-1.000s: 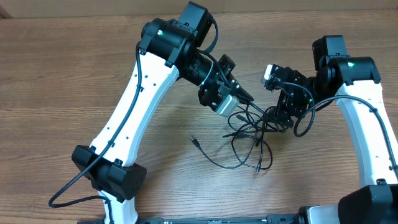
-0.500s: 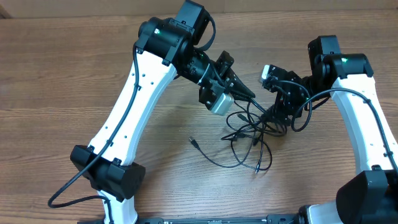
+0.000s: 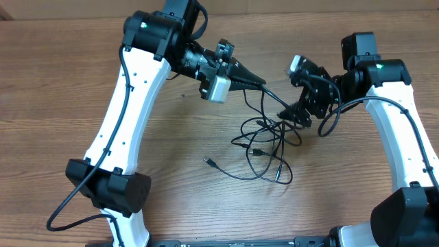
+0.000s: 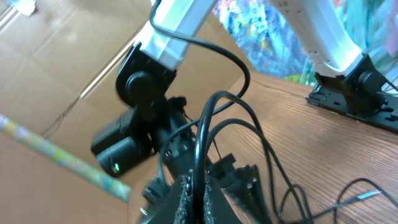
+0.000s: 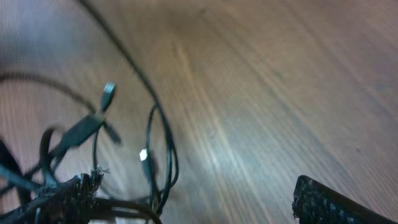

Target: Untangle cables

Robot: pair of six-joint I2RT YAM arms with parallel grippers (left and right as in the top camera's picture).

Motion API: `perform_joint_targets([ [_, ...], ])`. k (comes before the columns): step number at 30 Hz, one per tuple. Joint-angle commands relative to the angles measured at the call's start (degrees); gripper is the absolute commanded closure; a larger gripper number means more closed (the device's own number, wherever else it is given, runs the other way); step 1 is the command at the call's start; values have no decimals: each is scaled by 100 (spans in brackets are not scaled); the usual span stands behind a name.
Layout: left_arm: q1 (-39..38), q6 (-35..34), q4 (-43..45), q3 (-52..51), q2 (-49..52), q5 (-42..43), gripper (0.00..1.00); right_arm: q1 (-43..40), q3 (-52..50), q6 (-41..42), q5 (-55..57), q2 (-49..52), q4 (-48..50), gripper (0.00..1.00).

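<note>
The step in hand looks like drawing one strand out of the knot. The left gripper (image 3: 258,81) is clamped tight on a single cord, raised above the table (image 3: 68,82) toward its far edge. That cord runs down from the fingers (image 4: 214,202) to the cables (image 3: 264,145), which lie in loose crossed loops right of the table's middle, with one plug (image 3: 208,162) trailing toward the near edge. The right gripper (image 3: 293,115) stands spread wide at the right side of the heap, holding nothing. Strands pass by one finger (image 5: 62,199); whether they touch it I cannot tell. Next, I judge, it should pinch a different loop, so that the left can pull its strand free without dragging the whole heap.
</note>
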Motion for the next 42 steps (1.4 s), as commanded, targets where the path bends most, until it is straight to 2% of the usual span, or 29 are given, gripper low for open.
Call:
perform_joint_targets([
  [1,363,-680,31,157,-199,197,96,-7,15,1585,-140,2,385,0],
  [5,761,-1364,31,155,-199,26,96,-7,15,2680,-144,2,713,0],
  [9,1075,-1757,26,155,-199,656,96,-7,15,2763,-162,2,710,0],
  [11,1147,-1738,33,157,-199,994,96,-7,15,2763,-162,2,708,0],
  [18,1099,-1720,157,157,-243,988,96,-4,13,2813,-256,2,671,0],
  [27,741,-1722,848,157,-610,984,96,15,11,2863,-398,4,472,0],
  [34,369,-1742,1451,157,-686,986,96,378,7,2848,-448,9,389,0],
  [42,356,-1742,1947,157,-1084,986,96,426,-114,2846,-284,9,332,0],
])
